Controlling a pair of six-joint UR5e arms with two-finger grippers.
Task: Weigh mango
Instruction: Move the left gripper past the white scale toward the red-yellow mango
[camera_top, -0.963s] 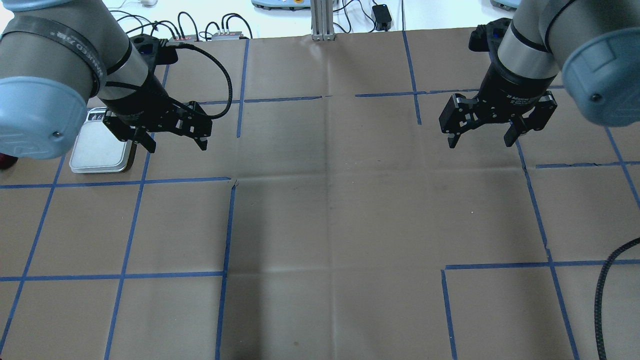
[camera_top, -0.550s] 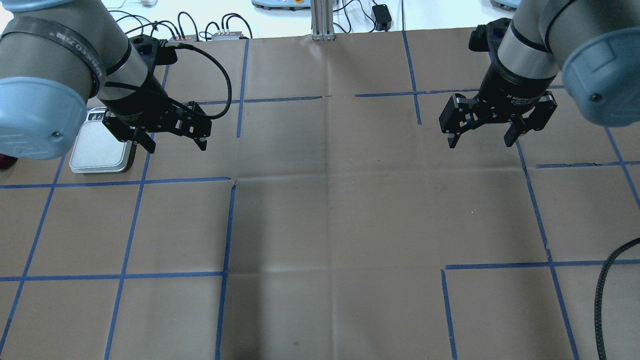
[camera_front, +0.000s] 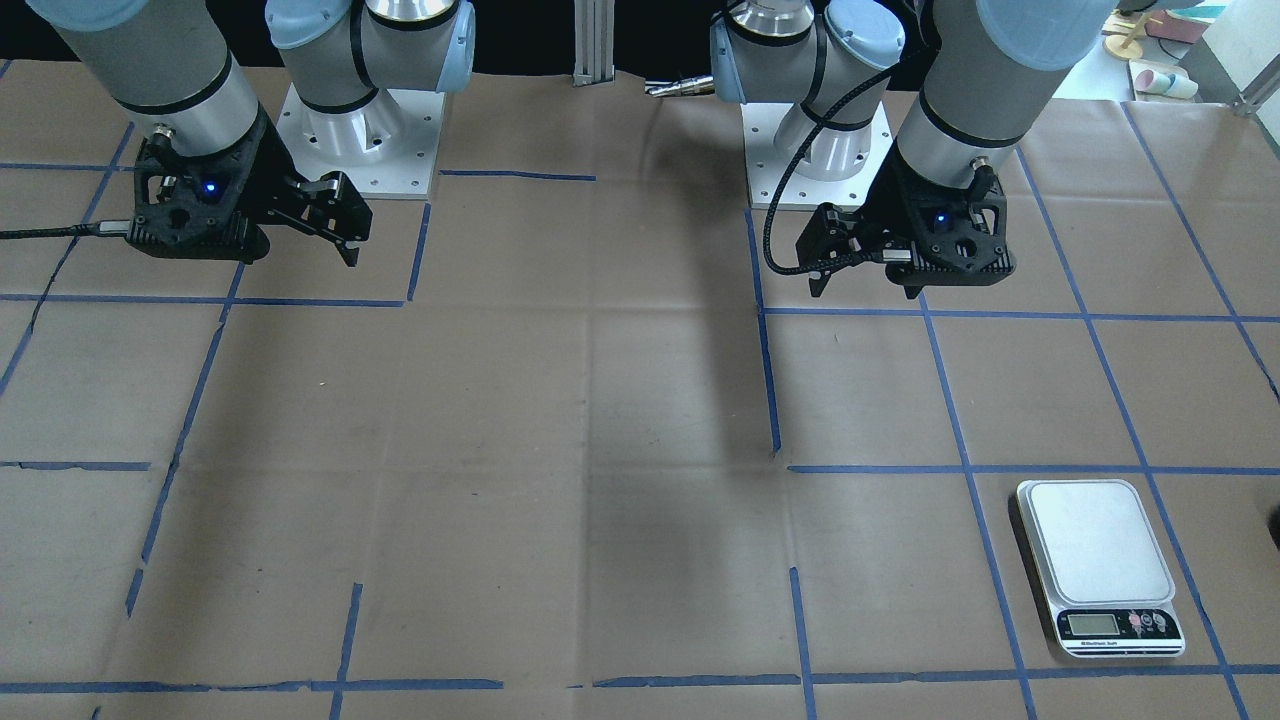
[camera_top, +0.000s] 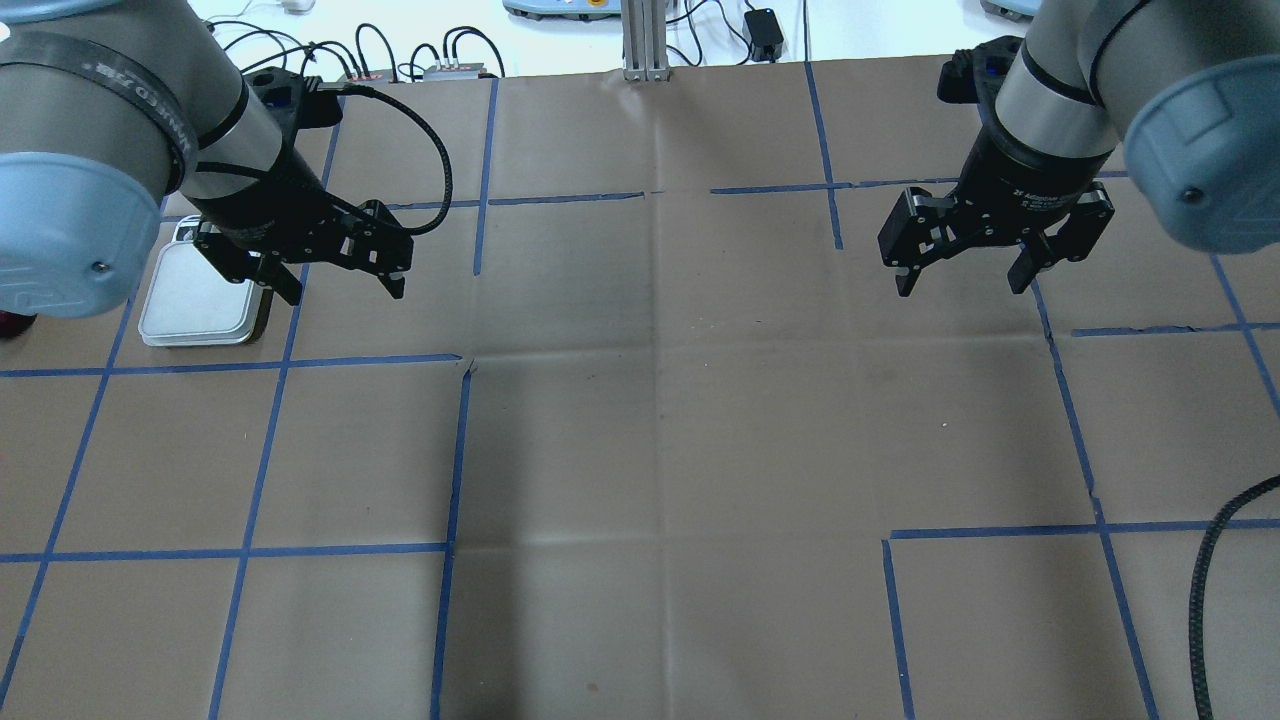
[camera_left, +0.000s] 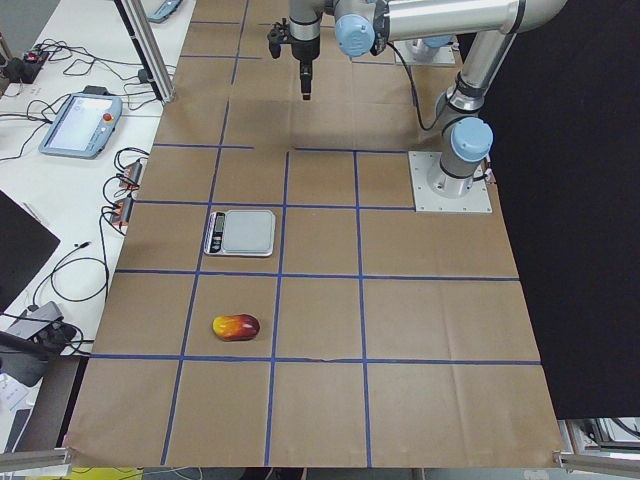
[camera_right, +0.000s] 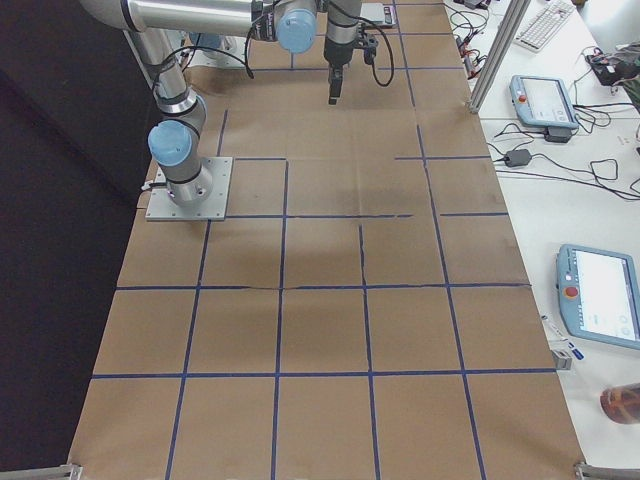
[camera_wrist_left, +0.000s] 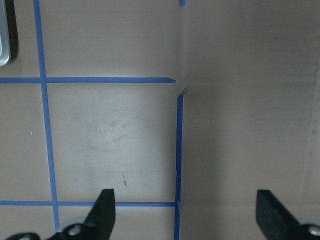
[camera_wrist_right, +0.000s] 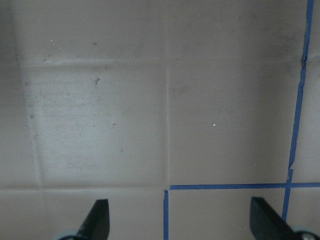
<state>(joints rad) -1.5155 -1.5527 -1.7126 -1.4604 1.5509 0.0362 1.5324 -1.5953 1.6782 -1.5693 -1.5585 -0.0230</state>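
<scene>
Mango: on table, robot's L end, one square past scale, not touching it.
L gripper: spread wide, empty, apart from scale, well apart from mango.
R gripper: spread, empty.
Risk: smooth round fruit may slip from pinch, or roll off scale if set off-centre.

Item: table, its brown paper cover gridded with blue tape lines. Item: mango, which grades from dark red through orange to yellow. Item: scale, silver-grey platform, black front panel, grey display. Items: left gripper and right gripper, both black.
</scene>
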